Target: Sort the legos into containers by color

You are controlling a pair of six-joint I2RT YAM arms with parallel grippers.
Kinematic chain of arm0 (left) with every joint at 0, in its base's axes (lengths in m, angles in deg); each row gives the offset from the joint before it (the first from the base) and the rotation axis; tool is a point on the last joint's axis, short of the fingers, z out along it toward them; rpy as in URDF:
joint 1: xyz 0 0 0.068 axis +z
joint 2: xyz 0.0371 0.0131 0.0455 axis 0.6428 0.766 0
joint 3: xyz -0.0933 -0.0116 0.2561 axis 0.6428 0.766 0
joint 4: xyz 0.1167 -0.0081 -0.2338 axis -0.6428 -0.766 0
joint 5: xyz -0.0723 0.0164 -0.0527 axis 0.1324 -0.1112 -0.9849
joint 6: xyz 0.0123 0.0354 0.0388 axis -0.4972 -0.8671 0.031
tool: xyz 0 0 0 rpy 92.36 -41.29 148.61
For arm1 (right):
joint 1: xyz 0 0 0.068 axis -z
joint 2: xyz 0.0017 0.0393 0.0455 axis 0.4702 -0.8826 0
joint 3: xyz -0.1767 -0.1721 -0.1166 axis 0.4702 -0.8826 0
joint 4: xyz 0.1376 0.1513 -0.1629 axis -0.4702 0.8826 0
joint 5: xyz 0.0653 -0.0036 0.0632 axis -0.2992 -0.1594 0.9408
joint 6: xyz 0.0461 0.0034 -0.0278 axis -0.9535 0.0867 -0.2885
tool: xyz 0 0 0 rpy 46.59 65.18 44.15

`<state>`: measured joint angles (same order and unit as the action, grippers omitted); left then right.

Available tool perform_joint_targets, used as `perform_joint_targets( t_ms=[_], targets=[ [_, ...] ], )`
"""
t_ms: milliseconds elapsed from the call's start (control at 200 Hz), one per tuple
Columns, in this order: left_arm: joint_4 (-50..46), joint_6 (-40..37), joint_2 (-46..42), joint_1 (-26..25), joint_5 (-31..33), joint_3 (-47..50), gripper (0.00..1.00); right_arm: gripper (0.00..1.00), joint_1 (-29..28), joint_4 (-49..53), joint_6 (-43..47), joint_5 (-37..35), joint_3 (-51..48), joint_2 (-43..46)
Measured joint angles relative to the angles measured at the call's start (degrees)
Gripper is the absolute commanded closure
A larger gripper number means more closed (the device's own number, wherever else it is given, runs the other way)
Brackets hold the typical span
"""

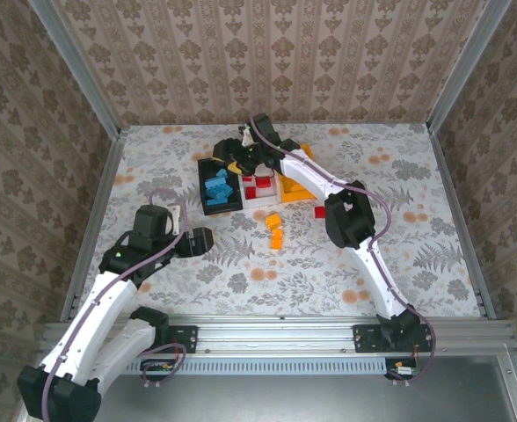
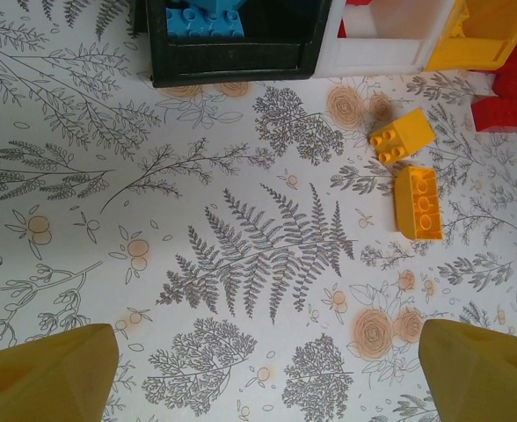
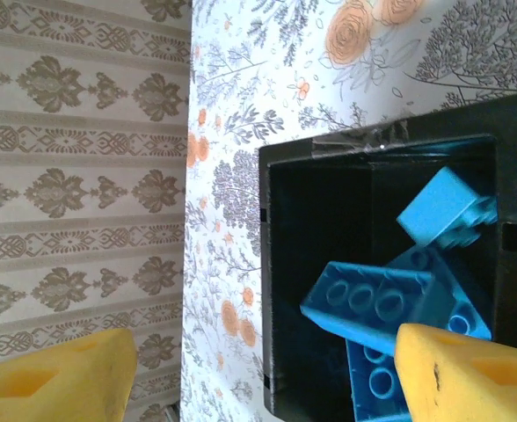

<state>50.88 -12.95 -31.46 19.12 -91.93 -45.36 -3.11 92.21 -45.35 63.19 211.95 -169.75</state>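
Observation:
The black container [image 1: 223,210] holds several blue legos [image 1: 216,185]; beside it stand the white container [image 1: 258,202] with red legos [image 1: 260,183] and the orange container [image 1: 294,186]. My right gripper [image 1: 241,164] hovers over the black container's far end, open; in the right wrist view its gripper [image 3: 258,378] has nothing between the yellow fingers [image 3: 465,374], and blue legos [image 3: 373,303] lie in the black container [image 3: 329,149] below. My left gripper [image 1: 207,239] is open over bare table, gripper [image 2: 267,378] empty. Two orange legos [image 2: 402,136] [image 2: 417,202] lie ahead to its right.
Red legos [image 2: 505,105] lie on the table right of the orange container [image 2: 487,35], one also seen from above as a red lego [image 1: 319,211]. Patterned walls close the table on three sides. Open tabletop lies in front of the containers.

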Motion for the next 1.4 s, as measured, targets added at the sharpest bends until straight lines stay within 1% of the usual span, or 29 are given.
perform_joint_targets(
  t_ms=[310, 465, 555, 665, 840, 980, 1070, 1190, 1310, 1400],
  targets=[
    [-0.1, 0.0, 0.1, 0.7, -0.9, 0.0, 0.1, 0.21, 0.4, 1.3, 0.5, 0.1, 1.1, 0.0],
    [-0.1, 0.0, 0.1, 0.7, -1.3, 0.0, 0.1, 0.21, 0.5, 2.1, 1.5, 0.0, -2.3, 1.7],
    [-0.1, 0.0, 0.1, 0.7, -1.5, 0.0, 0.1, 0.21, 0.5, 4.7, 3.8, -0.7, -7.1, 5.2],
    [-0.1, 0.0, 0.1, 0.7, -1.5, 0.0, 0.1, 0.21, 0.5, 8.4, 8.0, -3.4, -15.6, 12.5],
    [0.8, 0.0, 0.3, 0.7, -2.4, 0.9, 0.1, 0.2, 0.4, 14.8, 15.7, -11.3, -31.3, 27.6],
    [3.5, 1.0, 1.7, 0.7, -4.0, 2.4, 0.1, 0.2, -0.2, 17.6, 18.7, -17.3, -44.7, 37.4],
    [5.4, 2.0, 3.5, 0.6, -5.1, 3.4, 0.1, 0.2, -1.5, 19.1, 19.6, -20.9, -50.7, 39.7],
    [7.9, 3.1, 6.0, -0.3, -6.0, 3.9, 0.1, 0.2, -5.5, 20.2, 19.9, -24.7, -56.8, 40.3],
    [9.1, 3.8, 6.7, -0.9, -6.5, 4.0, 0.1, 0.2, -8.7, 20.7, 19.8, -26.4, -59.0, 40.2],
    [9.3, 3.9, 6.5, -0.9, -6.6, 4.0, 0.1, 0.2, -9.4, 20.6, 19.8, -27.2, -58.7, 39.9]
  ],
)
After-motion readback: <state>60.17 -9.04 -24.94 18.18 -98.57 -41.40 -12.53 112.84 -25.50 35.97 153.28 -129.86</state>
